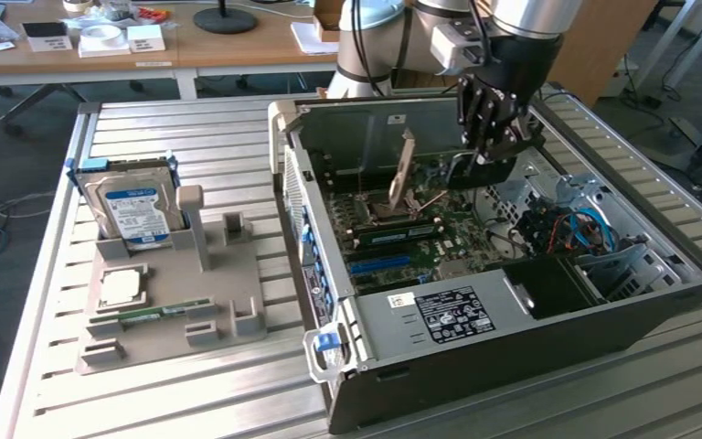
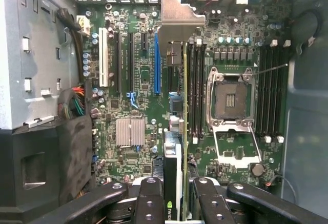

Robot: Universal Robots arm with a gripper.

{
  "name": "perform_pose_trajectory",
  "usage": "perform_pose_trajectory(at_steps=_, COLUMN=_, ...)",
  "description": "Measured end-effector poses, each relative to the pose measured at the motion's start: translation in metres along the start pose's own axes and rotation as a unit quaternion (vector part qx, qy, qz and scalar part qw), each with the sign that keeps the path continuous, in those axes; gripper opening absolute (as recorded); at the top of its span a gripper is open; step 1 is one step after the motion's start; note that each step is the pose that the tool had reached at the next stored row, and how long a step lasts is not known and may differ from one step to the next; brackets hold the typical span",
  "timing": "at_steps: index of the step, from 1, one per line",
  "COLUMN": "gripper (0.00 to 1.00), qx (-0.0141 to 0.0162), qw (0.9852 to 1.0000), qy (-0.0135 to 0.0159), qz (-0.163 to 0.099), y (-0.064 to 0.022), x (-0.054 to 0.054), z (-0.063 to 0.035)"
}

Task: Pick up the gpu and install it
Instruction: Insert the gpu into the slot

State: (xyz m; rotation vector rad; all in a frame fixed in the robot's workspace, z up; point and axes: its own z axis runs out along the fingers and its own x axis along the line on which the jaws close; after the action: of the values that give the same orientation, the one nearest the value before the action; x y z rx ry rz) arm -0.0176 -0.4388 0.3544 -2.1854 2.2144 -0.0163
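Note:
My gripper [image 1: 483, 163] reaches down into the open computer case [image 1: 473, 315] from above. It is shut on the gpu [image 1: 408, 161], a thin card held on edge over the motherboard [image 1: 449, 229]. In the wrist view the gpu [image 2: 177, 147] shows edge-on between my two black fingers [image 2: 148, 198], with its metal end bracket [image 2: 177, 14] at the far end near the case's rear slots. The card hangs just beside the long blue expansion slot [image 2: 156, 65]. I cannot tell whether its lower edge touches the board.
A grey fixture [image 1: 162, 320] at the exterior view's left holds a blue-labelled hard drive [image 1: 132, 206], a processor chip [image 1: 122, 285] and a green memory stick [image 1: 156, 313]. Inside the case are the bare processor socket [image 2: 230, 98], a heatsink [image 2: 129, 131] and cable bundles [image 2: 72, 106].

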Motion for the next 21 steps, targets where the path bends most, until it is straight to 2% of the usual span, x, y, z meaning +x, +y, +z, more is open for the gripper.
perform_pose_trajectory(at_steps=5, gripper=0.27, qx=0.0000, qw=1.0000, qy=0.0001, qz=0.000, y=0.0020, x=0.0001, z=0.0048)
perform_pose_trajectory(at_steps=21, gripper=0.27, qx=0.0000, qw=1.0000, qy=0.0001, qz=0.000, y=0.0057, x=0.0001, z=0.0053)
